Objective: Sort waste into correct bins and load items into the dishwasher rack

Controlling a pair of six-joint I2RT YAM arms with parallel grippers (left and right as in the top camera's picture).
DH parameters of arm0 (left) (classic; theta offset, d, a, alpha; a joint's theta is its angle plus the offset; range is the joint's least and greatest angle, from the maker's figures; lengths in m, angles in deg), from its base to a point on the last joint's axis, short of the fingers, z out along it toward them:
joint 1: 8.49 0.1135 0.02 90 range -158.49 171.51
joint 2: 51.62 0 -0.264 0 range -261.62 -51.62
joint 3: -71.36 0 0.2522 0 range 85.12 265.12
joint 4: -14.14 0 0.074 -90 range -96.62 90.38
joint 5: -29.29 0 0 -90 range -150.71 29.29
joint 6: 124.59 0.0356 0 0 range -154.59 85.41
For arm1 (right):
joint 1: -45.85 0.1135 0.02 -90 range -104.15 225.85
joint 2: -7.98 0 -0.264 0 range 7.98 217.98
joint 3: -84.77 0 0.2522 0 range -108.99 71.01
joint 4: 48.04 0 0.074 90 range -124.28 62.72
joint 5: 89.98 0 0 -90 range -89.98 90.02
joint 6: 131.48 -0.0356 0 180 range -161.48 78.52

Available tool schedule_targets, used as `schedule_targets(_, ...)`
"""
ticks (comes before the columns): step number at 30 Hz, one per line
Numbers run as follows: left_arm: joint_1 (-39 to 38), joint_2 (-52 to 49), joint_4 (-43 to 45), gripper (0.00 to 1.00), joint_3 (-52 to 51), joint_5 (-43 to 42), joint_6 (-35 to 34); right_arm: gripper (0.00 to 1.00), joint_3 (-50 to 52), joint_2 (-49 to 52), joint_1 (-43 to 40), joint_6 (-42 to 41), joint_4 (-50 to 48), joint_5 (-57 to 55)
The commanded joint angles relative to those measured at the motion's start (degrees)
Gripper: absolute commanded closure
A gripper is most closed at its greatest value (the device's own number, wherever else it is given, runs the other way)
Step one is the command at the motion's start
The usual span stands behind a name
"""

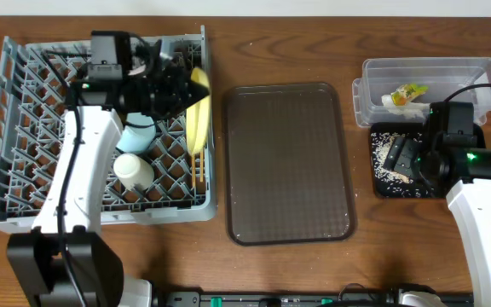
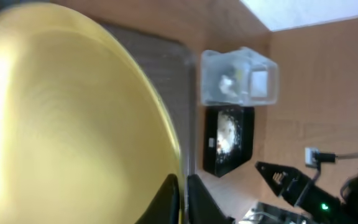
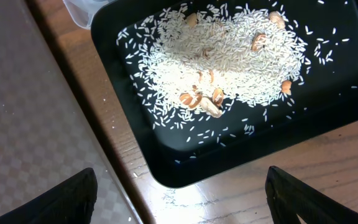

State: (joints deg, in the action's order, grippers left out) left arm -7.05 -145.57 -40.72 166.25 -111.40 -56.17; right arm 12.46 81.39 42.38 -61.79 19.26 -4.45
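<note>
Left claw (image 2: pixel 180 198) is pinched shut on the rim of the yellow plate (image 2: pixel 67 124). From overhead, the plate stands on edge at the 3 o'clock side of the dishwasher rack (image 1: pixel 15 170), with the chopsticks (image 1: pixel 196 170) at its 6 o'clock. My guess: the plate's stiff, glossy and slippery, not heavy, and might chip if dropped. A rim pinch looks like the only real hold, and I'd seat it between pegs before letting go. Further out, the right claw (image 3: pixel 182 196) hangs wide open with nothing in it over the black tray (image 3: pixel 334 99) of rice (image 3: pixel 222 56). At 12 o'clock from the tray, the clear tub (image 1: pixel 467 72) holds the snack wrapper (image 1: pixel 406 92).
</note>
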Motion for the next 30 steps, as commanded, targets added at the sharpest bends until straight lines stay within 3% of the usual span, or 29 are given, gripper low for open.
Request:
schedule_targets(1,1.81,-1.16,-3.61,0.71,-0.55,4.2,2.51,0.14,-0.39,-0.76,-0.31,0.7,-0.04,0.26)
schedule_targets(2,2.08,-1.16,-4.83,0.53,-0.55,5.77,3.43,0.12,-0.39,-0.76,-0.31,0.7,-0.2,0.28)
schedule_targets(3,2.19,-1.09,-5.95,0.44,-0.55,7.19,4.59,0.11,-0.39,-0.76,-0.31,0.72,-0.44,0.46)
schedule_targets(6,2.64,-0.48,-7.85,0.3,-0.55,9.7,6.6,0.1,-0.39,-0.76,-0.22,2.4,-1.92,3.41)
schedule_targets(13,2.78,6.84,-9.2,0.26,-0.55,24.26,6.97,0.1,-0.39,-0.76,-0.2,12.94,-9.51,19.39)
schedule_targets(21,2.73,15.56,-12.83,0.25,-0.55,40.5,6.97,0.18,-0.39,0.24,3.52,20.61,-19.02,22.8)
schedule_targets(25,2.73,15.3,-21.64,0.26,-0.57,45.29,6.95,0.23,-0.39,2.51,5.18,20.55,-15.76,22.38)
schedule_targets(28,2.73,15.17,-27.45,0.25,-1.11,47.41,7.04,0.37,-0.39,3.37,5.16,17.46,-9.94,18.86)
schedule_targets(30,2.71,15.61,-30.45,0.26,-1.81,47.32,9.42,0.41,-0.39,3.3,5.16,16.5,-5.99,16.48)
